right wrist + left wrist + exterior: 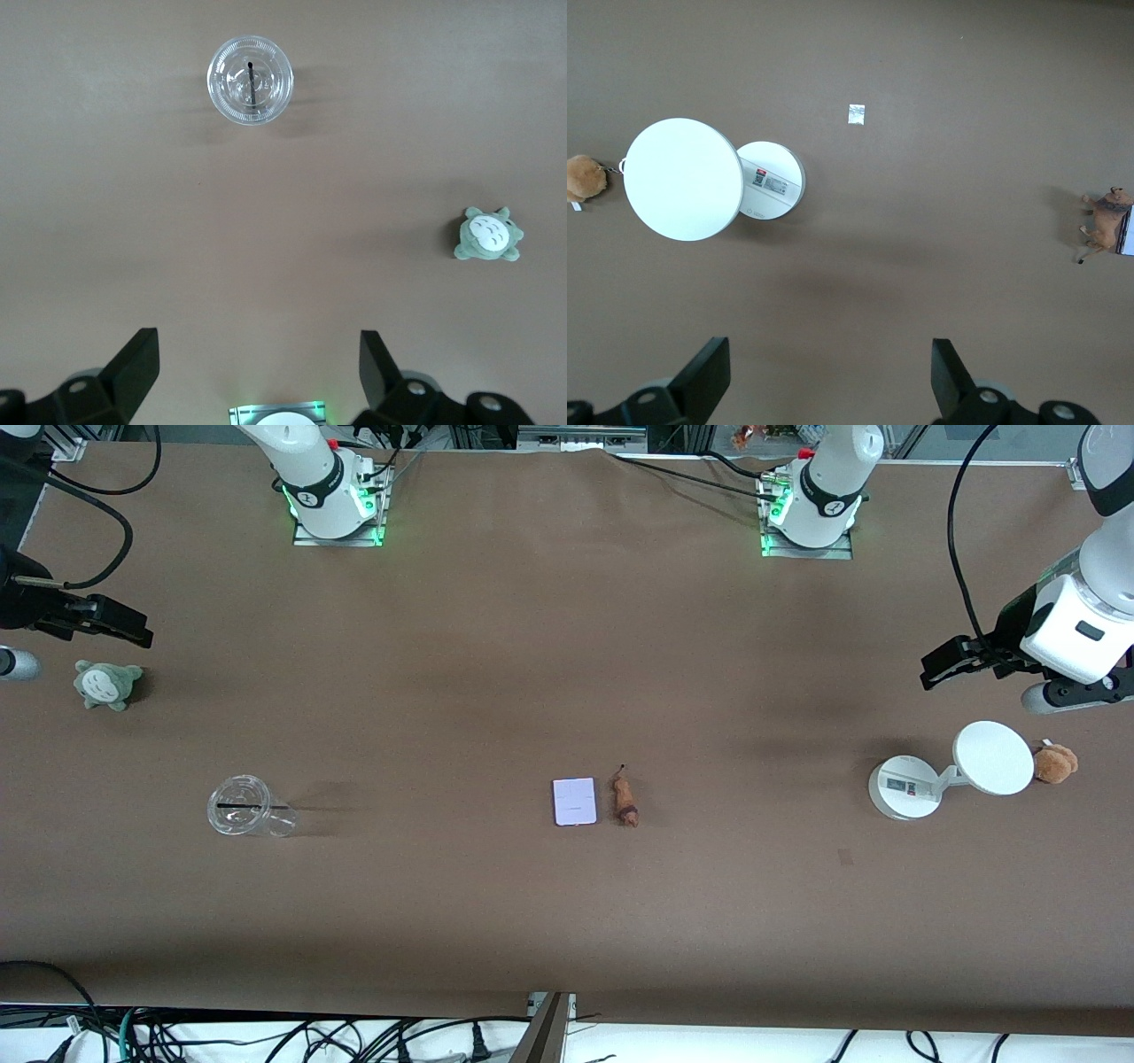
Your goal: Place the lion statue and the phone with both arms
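The phone, a small pale lavender rectangle, lies flat near the middle of the table. The lion statue, a slim reddish-brown figurine with a thin dark tail, lies right beside it toward the left arm's end, a narrow gap between them. In the left wrist view the lion statue shows at the frame's edge with a sliver of the phone. My left gripper hangs open and empty in the air at its end of the table, above the white stand. At the opposite end my right gripper hangs open and empty above the grey-green plush.
A white round stand with a disc and a tan plush toy sit at the left arm's end. A clear plastic cup with a straw and a grey-green plush sit toward the right arm's end.
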Action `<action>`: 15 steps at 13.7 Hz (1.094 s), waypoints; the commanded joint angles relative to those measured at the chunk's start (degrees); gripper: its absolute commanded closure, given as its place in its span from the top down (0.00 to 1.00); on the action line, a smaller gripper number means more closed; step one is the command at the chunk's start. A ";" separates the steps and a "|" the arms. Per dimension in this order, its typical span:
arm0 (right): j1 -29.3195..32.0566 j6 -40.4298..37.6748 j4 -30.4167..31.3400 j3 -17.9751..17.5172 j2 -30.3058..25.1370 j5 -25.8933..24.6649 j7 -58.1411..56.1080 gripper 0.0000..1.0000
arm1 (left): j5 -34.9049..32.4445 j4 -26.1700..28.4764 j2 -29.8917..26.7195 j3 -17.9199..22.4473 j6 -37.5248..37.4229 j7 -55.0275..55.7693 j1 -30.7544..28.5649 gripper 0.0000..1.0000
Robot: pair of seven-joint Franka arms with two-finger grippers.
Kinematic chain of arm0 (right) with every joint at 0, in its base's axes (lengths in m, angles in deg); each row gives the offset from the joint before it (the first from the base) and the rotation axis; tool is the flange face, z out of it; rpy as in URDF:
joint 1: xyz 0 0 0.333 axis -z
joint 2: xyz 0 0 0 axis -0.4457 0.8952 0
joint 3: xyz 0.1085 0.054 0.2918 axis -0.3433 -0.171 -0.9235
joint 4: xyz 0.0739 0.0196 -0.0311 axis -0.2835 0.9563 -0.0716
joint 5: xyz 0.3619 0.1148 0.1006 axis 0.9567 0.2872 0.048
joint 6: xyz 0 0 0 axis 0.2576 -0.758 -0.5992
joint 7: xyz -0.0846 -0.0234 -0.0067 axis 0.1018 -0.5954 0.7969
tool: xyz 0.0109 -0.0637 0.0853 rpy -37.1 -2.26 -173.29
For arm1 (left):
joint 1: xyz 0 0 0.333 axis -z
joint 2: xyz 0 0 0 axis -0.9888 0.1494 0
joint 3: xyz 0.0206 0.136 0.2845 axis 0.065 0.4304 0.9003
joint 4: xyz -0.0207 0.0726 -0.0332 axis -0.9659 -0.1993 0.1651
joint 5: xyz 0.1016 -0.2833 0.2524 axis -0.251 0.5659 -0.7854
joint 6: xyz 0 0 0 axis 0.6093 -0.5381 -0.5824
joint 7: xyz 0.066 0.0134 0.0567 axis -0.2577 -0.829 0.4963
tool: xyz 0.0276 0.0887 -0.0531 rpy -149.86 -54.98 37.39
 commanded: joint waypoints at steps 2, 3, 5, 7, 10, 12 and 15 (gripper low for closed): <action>0.45 -0.52 -1.55 -0.17 0.68 0.28 -0.05 1.00 | 0.83 -0.23 0.75 -0.06 0.52 1.43 0.24 1.00; 0.45 -0.52 -1.55 -0.17 0.77 0.28 -0.05 1.00 | 1.70 -0.23 1.28 -0.15 1.48 2.66 0.41 1.00; 0.45 -0.52 -1.55 -0.17 1.04 0.20 -0.14 1.00 | 1.89 -0.49 3.65 -0.15 3.59 4.25 1.81 1.00; 0.45 -0.52 -1.55 -0.17 1.04 0.20 -0.06 1.00 | 1.97 -2.24 6.98 -0.24 4.65 4.87 3.39 1.00; 0.45 -0.43 -1.55 -0.17 1.04 0.20 -0.05 1.00 | 2.85 -9.52 15.49 -0.32 4.65 6.18 7.26 1.00; 0.45 -0.08 -1.55 -0.17 1.30 0.28 0.03 1.00 | 3.55 -15.58 22.17 -0.41 4.65 8.11 8.58 1.00; 0.28 0.19 -1.55 -0.17 2.88 0.11 0.03 1.00 | 3.82 -18.34 28.87 -0.41 9.20 13.90 12.26 1.00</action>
